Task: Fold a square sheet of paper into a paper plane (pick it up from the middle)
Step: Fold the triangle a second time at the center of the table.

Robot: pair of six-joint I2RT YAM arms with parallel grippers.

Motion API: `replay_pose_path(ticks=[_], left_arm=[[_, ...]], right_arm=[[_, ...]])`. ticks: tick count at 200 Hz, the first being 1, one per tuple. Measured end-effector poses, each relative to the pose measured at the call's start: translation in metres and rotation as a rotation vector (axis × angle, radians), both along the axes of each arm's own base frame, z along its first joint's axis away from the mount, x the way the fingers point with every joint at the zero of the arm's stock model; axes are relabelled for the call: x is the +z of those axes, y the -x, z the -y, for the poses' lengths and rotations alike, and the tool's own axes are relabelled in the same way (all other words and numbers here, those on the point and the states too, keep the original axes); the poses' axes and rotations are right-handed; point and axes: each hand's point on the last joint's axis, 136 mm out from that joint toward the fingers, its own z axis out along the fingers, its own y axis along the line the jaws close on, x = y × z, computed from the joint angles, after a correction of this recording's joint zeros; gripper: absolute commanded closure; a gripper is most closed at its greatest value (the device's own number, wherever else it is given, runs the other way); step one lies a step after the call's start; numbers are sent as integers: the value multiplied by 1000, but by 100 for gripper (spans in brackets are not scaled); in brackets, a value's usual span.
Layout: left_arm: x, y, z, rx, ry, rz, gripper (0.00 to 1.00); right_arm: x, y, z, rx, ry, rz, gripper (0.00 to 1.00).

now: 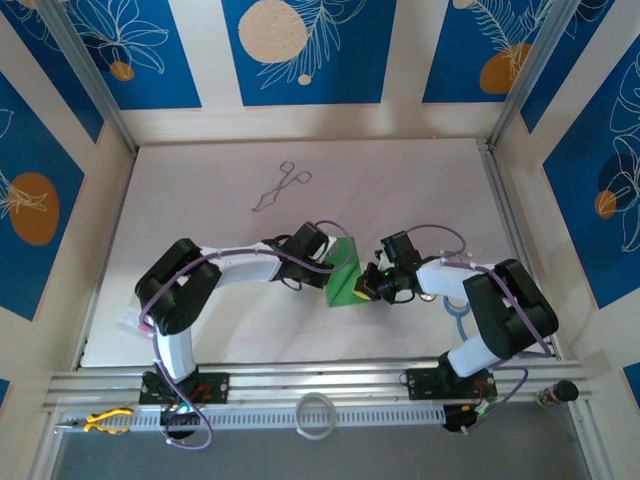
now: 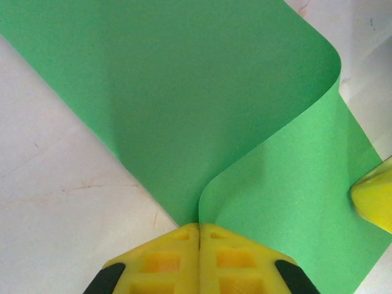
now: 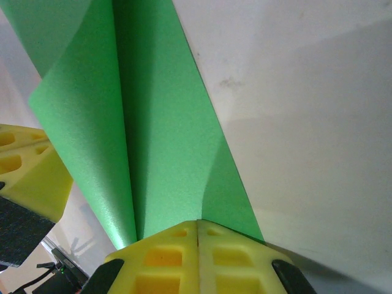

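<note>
The square sheet of paper (image 1: 345, 274) is bright green and curled over on itself, held between both arms at the middle of the table. My left gripper (image 2: 199, 225) is shut on one edge of the green paper (image 2: 184, 98), where the sheet bends upward into a loop. My right gripper (image 3: 197, 222) is shut on the opposite edge of the paper (image 3: 165, 141), which rises from its jaws in a folded curl. The right gripper's yellow fingertip (image 2: 375, 199) shows at the right edge of the left wrist view. No finished paper plane shape is seen.
Thin metal forceps (image 1: 281, 187) lie at the back of the white table (image 1: 420, 180). A white ring (image 1: 317, 414) and a yellow-handled tool (image 1: 105, 421) rest on the front rail. Patterned blue walls enclose the table on three sides.
</note>
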Motion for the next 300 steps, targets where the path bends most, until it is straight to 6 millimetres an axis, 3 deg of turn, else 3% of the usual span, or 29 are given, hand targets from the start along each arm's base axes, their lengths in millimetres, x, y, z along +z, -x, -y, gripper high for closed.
replay_pose_path(ticks=[147,211,300], left_arm=[[-4,1,0,-4,-7,-5,100],[-4,1,0,-4,-7,-5,100],[-4,1,0,-4,-7,-5,100]], right_arm=[[4,-1,-1,9,-3,14,99],[42,-20,-27,61,-130,129,100],[32,-34,-43,81,-155,112,100]])
